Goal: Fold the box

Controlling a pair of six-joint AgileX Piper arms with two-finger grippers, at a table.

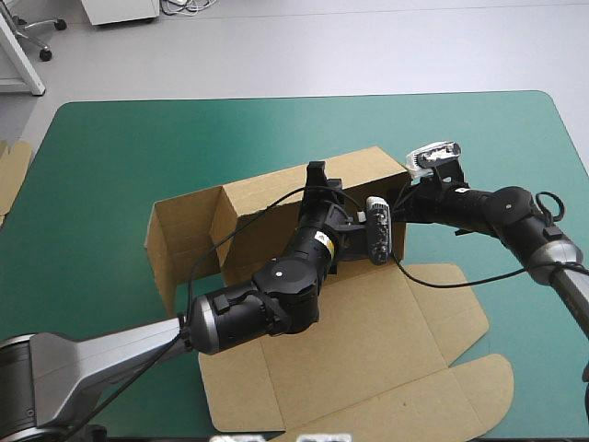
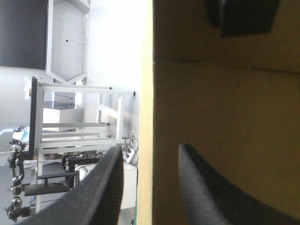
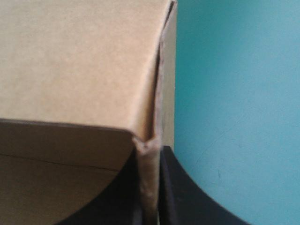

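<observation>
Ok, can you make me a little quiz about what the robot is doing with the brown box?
1. True or false: the whole box lies flat on the teal-green cover.
2. What is the right gripper pinching? A) an edge of the box's raised wall, B) a cable, C) nothing.
3. Fill in the gap: the lid lies ____ on the table, nearer the robot than the raised walls.

Key
1. False: some walls already stand up.
2. A
3. flat
</observation>
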